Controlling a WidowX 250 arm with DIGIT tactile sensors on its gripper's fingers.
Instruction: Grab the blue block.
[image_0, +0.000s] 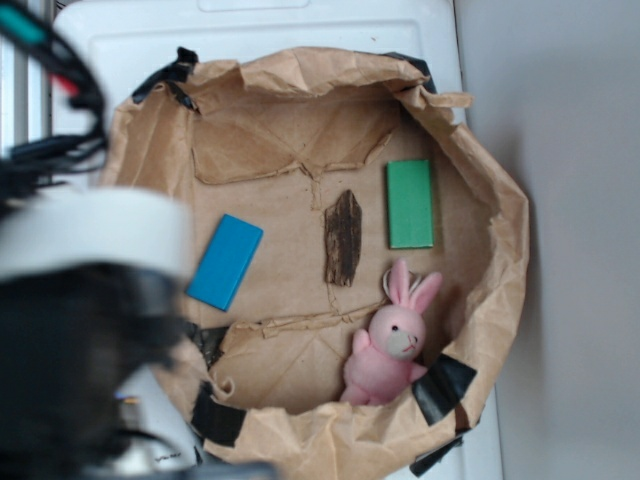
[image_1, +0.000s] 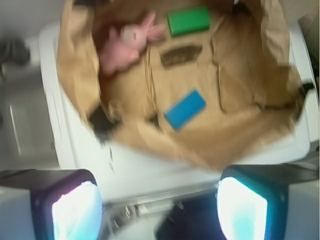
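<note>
From the exterior view, a brown paper bag (image_0: 480, 170) lies open like a bowl on a white top. The blue block (image_0: 224, 262) lies flat on the paper. Use the bark (image_0: 343, 238) in the middle as a marker. The blue block is to the left of the bark, well apart from it and a bit lower. The green block (image_0: 411, 203) is just to the right of the bark. The pink bunny (image_0: 388, 343) sits below the bark, to the right. The robot arm is a big blurry dark and white shape at the left edge. It is not touching the blue block. The gripper itself cannot be made out here.

From the wrist view, things are blurry. The gripper (image_1: 160, 210) shows at the bottom with its two fingers (image_1: 75, 212) far apart. Nothing is between them, so it is let go and empty. The blue block (image_1: 185, 109) lies below the bark (image_1: 181, 55), near the front edge of the bag. It is far above the fingers in the picture. The green block (image_1: 189, 21) and bunny (image_1: 125, 45) are up at the top.

I think this is the start, the reaching step. Next, the gripper needs to go over the blue block, turn to match its slant, come down, and squeeze its thin sides.
</note>
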